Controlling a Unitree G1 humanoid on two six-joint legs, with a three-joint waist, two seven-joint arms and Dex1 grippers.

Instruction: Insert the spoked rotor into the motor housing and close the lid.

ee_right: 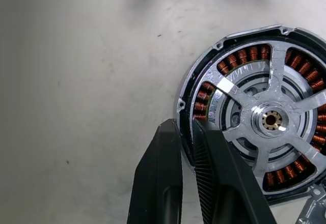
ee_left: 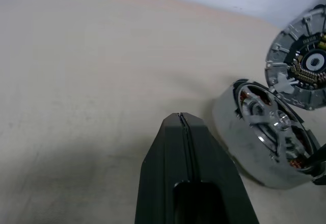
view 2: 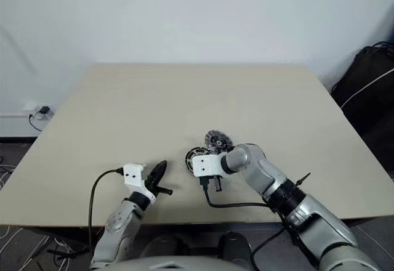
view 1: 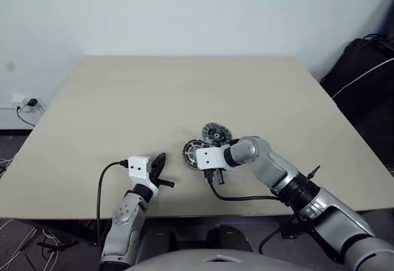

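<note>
– Beige laminate all over the bench [view 1: 184, 92]. How much of it is free?
– Most of it. The far half and both side strips are bare right out to the edges. Everything sits in the near middle, not far from the front edge.

– Where is the motor housing [view 1: 192, 153]?
– Flat on the bench, near centre. Its copper windings show in a ring inside the dark wall, and the spoked rotor [ee_right: 270, 119] lies in it, silver spokes crossing the windings, with a brass-coloured bore at the hub.

– And the lid [view 1: 216, 133]?
– Off, lying just beside the housing on its far right side. I can't tell whether the two rims touch.

– Right gripper [ee_right: 186, 127]?
– It comes in from the right, angled down onto the near side of the housing. The fingers [ee_right: 163, 173] stand narrow, one outside the dark wall and one inside over the windings, with the rim pinched between them.

– Left gripper [view 1: 160, 160]?
– Low over the bench to the left of the housing, apart from it, pointing forward. Its fingers [ee_left: 168, 183] are pressed together on nothing, and there is bare surface between the tips and the housing.

– Anything crowding the edges?
– A black cable [view 1: 237, 197] loops on the bench under the right wrist, near the front edge. Off the bench, a dark bag [view 1: 363, 80] stands past the right edge and a wall socket [view 1: 24, 103] sits beyond the left.
</note>
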